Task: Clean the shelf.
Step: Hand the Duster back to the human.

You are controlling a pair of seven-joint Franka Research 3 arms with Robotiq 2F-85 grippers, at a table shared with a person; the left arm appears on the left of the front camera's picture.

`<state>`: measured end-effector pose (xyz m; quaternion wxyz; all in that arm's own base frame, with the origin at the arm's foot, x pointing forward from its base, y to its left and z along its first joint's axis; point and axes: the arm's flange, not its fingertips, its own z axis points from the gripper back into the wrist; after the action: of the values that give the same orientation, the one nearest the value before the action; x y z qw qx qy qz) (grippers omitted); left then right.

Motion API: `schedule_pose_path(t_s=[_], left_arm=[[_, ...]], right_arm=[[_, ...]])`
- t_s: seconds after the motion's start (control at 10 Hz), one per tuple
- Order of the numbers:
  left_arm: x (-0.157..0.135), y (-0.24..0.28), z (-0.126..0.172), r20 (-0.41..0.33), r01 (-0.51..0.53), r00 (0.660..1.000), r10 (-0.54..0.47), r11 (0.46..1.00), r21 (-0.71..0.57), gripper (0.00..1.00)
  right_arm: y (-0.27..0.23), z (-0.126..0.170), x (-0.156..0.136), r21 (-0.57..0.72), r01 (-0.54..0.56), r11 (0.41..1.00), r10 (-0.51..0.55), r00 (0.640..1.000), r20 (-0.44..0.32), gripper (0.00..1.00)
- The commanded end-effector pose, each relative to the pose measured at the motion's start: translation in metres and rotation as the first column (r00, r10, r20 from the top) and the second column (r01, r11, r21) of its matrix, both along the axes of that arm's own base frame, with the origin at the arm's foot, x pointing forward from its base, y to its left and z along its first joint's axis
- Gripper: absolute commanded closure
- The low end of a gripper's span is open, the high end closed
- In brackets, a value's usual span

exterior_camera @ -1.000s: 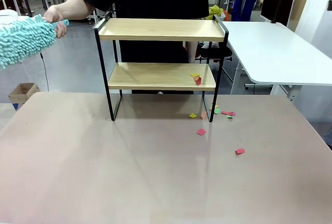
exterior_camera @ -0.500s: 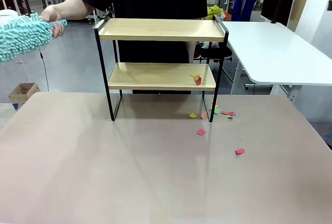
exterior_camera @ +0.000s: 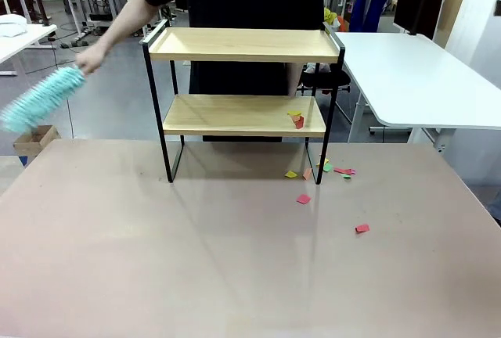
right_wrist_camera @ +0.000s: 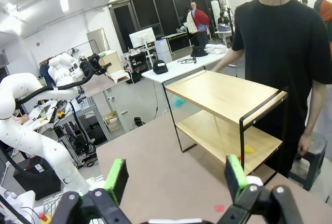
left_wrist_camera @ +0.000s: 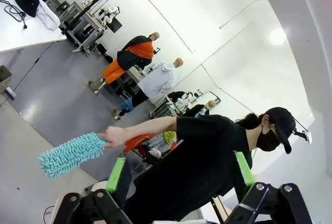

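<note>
Front view: the shelf stands at the far middle of the table, both boards upright and level. The top board is bare. A yellow and a red paper scrap lie at the right end of the lower board, and more scraps are scattered on the table just beside the shelf's right legs. The person's hand has swung the teal duster downward out to the shelf's left within the last second; it is motion-blurred and well apart from the boards. Judgement: the sweeping is not finished, as debris remains on the lower tier.

Left wrist view: the left gripper stands fully open, holding nothing, raised and aimed at the person, who holds the duster out to one side.

Right wrist view: the right gripper is likewise wide open and empty, hovering on the near side of the shelf, facing it.
</note>
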<state>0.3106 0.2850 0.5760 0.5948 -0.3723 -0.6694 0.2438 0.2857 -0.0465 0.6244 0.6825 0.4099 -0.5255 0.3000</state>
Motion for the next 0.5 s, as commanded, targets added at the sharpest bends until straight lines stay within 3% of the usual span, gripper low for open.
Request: schedule_pose_path(t_s=[0.0,0.4], left_arm=[[-0.0020,-0.0003,0.0012,0.005,-0.009,1.000,0.009,1.000,0.009,0.00],[-0.0020,-0.0003,0.0012,0.005,-0.009,1.000,0.009,1.000,0.009,0.00]], right_arm=[[0.0007,0.0010,0.0027,0.015,-0.001,1.000,0.001,1.000,0.023,0.00],[0.0007,0.0010,0.0027,0.015,-0.001,1.000,0.001,1.000,0.023,0.00]])
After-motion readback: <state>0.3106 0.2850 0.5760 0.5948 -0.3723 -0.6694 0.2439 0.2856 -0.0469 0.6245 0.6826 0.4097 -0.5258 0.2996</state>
